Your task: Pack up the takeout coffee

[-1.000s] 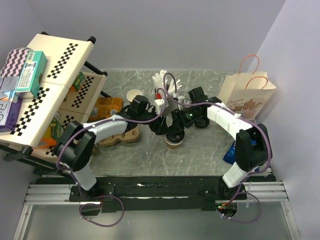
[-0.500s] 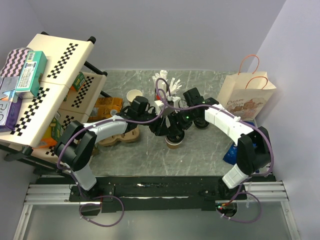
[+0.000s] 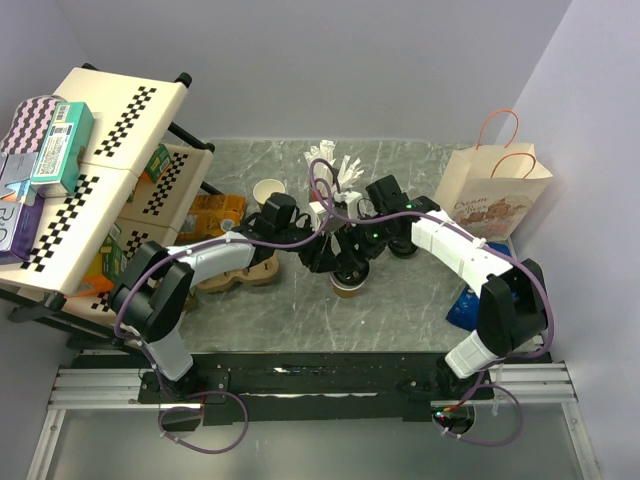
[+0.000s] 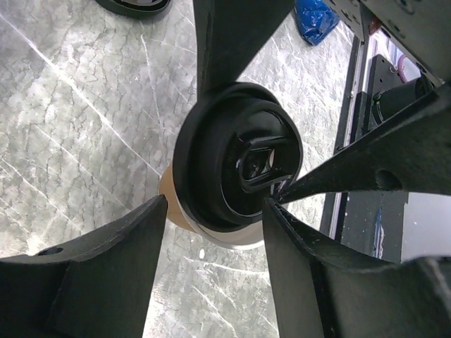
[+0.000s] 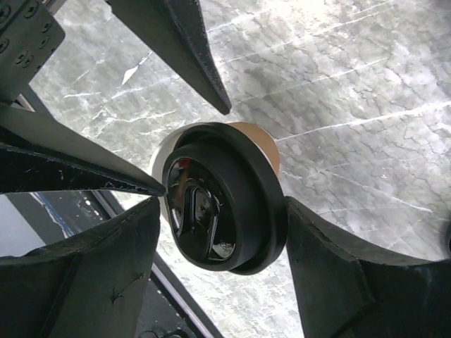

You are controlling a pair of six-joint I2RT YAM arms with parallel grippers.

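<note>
One brown takeout coffee cup (image 3: 347,287) stands at mid-table with a black lid (image 4: 236,162) sitting slightly askew on it, a strip of white rim (image 4: 232,243) showing. My left gripper (image 4: 215,204) reaches in from the left, part open with its fingers astride the lid's edge. From the right, my right gripper (image 5: 222,204) straddles the lid (image 5: 222,204), jaws open and close to the lid's rim. In the top view both grippers (image 3: 328,258) (image 3: 358,255) hide the lid. A second, lidless cup (image 3: 268,190) stands at the back left.
A moulded cardboard cup carrier (image 3: 240,272) lies under the left arm. A grey cup of white sticks (image 3: 335,165) stands at the back, a paper bag (image 3: 495,190) at the right, a blue packet (image 3: 463,306) near it. A shelf rack (image 3: 90,170) fills the left side.
The right gripper's jaws have widened around the lid and its wrist has shifted slightly left. The left gripper and the cup have stayed put.
</note>
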